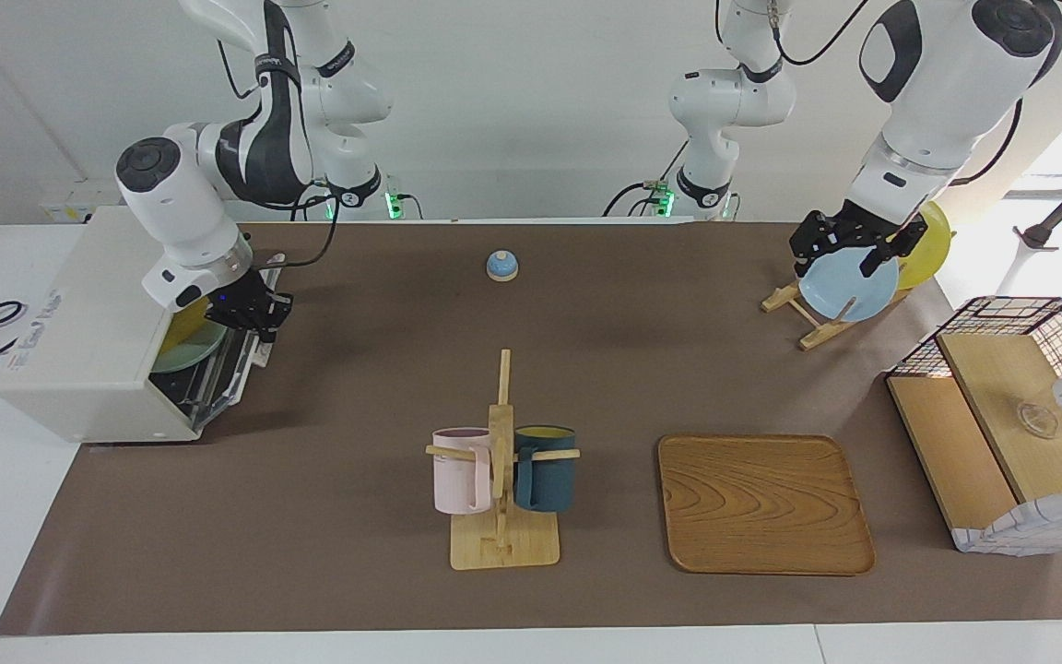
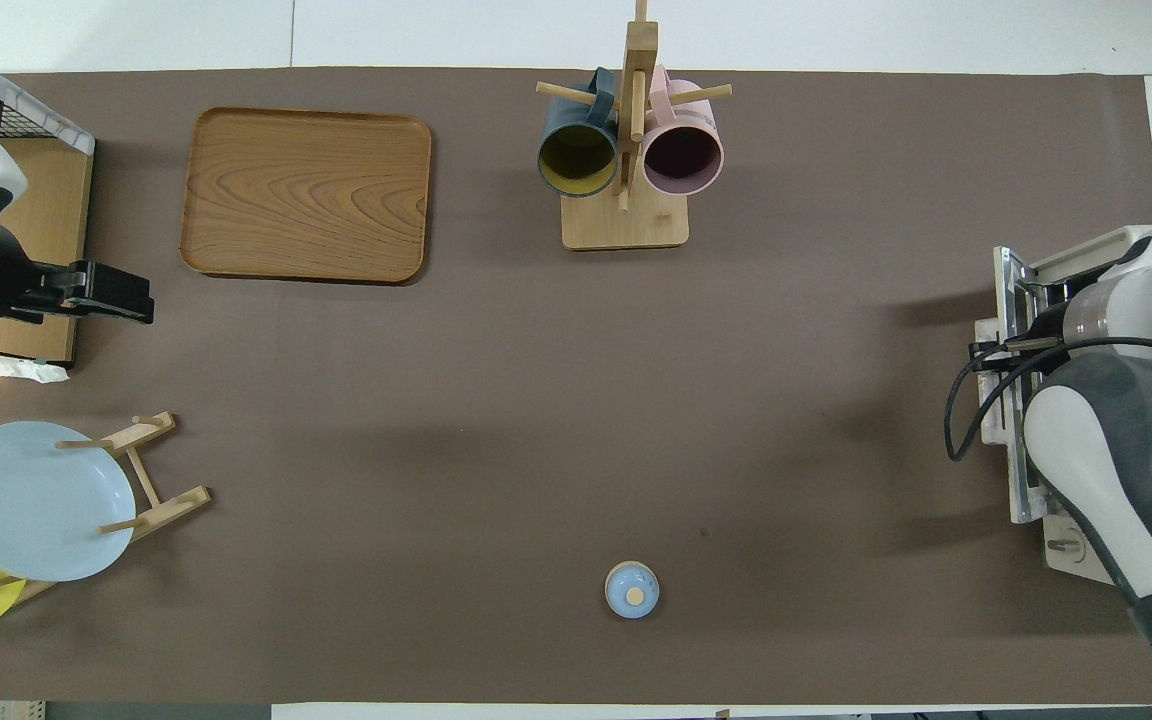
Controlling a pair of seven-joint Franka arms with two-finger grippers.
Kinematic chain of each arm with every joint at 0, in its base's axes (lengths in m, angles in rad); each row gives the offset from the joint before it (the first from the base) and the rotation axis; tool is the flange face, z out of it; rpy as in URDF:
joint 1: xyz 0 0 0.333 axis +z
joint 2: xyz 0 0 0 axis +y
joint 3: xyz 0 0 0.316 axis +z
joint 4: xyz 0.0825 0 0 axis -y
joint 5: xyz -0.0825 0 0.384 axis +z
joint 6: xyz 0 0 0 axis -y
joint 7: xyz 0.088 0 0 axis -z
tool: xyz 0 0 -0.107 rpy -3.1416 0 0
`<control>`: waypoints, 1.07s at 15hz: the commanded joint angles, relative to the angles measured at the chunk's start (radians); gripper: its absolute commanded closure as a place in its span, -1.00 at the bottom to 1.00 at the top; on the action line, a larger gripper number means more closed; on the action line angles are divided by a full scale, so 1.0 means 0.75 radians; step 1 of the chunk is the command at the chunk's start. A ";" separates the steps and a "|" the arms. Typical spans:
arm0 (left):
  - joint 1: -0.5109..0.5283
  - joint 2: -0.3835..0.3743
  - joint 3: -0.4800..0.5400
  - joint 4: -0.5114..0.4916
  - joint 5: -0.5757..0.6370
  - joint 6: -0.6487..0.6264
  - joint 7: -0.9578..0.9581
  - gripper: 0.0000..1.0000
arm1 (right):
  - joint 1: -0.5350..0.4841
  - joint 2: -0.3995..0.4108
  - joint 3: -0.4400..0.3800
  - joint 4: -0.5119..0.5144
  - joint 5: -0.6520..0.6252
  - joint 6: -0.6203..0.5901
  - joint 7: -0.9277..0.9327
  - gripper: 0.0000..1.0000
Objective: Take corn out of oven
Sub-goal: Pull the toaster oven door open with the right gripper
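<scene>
The right end effector (image 1: pixel 259 318), pressed together on the handle of the oven (image 1: pixel 98 341) door, holds that door partway down at the right arm's end of the counter (image 1: pixel 356 553). Through the gap, inside the oven, a yellow shape that looks like the corn (image 1: pixel 182 325) lies on a pale green plate (image 1: pixel 182 355); in the overhead view the right arm covers both. The left end effector (image 1: pixel 849 244), spread wide, waits in the air near the blue plate (image 1: pixel 849 286), which stands in a wooden rack (image 1: pixel 794 314) with a yellow plate (image 1: pixel 927 242) just beside it, well apart from the oven at the left arm's end. Farther from the robots than that rack stands a wire-and-wood shelf (image 1: pixel 1001 415). Toward the middle from the shelf lies a wooden tray (image 1: pixel 761 503), and beside it a mug stand (image 1: pixel 501 516) carries a pink mug (image 1: pixel 460 472) and a dark blue mug (image 1: pixel 545 470). A small blue bell (image 1: pixel 501 266) sits nearer to the robots than the stand.
</scene>
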 commanded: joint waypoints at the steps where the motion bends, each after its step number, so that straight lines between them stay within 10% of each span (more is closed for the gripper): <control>1: -0.009 -0.011 0.009 0.010 0.008 -0.032 0.005 -1.00 | -0.027 0.095 -0.012 -0.016 -0.020 0.160 0.008 1.00; 16: -0.011 -0.009 0.009 0.010 0.008 -0.018 0.001 -1.00 | 0.046 0.169 -0.010 -0.192 -0.018 0.448 0.055 1.00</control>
